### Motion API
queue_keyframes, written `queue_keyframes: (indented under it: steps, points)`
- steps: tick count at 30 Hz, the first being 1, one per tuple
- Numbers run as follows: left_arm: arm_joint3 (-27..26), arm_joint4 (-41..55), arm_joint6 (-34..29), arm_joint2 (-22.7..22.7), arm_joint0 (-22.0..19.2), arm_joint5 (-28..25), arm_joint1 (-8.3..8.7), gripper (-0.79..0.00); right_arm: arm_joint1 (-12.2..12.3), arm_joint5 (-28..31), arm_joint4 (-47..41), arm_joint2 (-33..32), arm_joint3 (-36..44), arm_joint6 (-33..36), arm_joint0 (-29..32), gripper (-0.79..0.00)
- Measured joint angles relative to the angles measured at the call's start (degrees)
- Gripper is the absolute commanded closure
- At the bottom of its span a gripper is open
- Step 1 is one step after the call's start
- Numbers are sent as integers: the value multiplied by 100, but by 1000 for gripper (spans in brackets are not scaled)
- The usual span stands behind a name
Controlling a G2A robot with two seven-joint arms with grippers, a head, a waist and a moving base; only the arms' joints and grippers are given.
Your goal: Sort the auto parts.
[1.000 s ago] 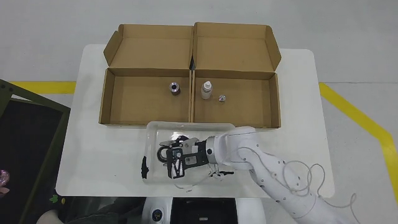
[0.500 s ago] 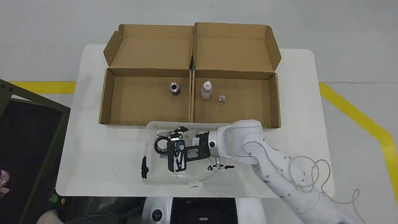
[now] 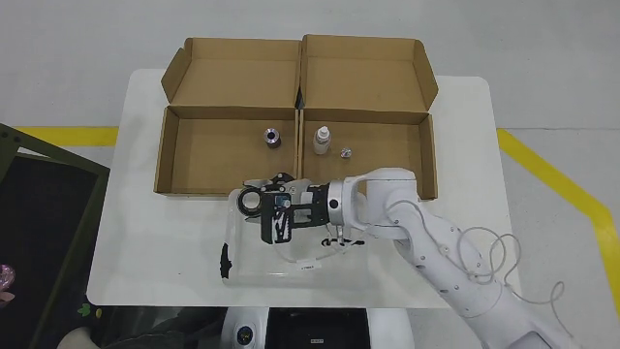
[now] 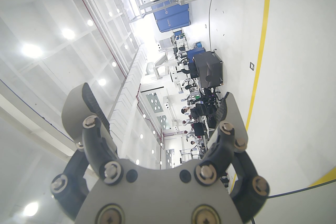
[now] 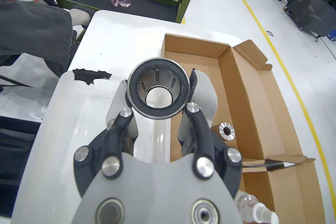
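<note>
right gripper is clamped on the ring bearing just above the tray's far edge, so i'd lift it level over the left box wall and set it gently beside the metal bushing.

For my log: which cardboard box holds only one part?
The left box, holding one metal ring; the right box holds a bottle and a small metal part.

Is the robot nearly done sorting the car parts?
Three look sorted: a metal ring in the left box, a bottle and small metal piece in the right box. The right gripper holds a bearing over the clear tray, unboxed. The tray's other contents are unclear.
</note>
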State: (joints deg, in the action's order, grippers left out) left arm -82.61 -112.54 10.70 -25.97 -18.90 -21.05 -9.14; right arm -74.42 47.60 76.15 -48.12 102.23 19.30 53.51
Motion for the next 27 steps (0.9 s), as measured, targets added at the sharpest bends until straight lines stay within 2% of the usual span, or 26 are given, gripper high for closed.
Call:
queue_keyframes:
  steps: [10, 27]
  points:
    - [0, 0, 0, 0, 0, 0, 0, -785, -42, -212, -242, -73, -316, -27, -293, 0]
    - [0, 0, 0, 0, 0, 0, 0, -785, -314, -804, -458, 418, -1338, 121, -1026, 0]
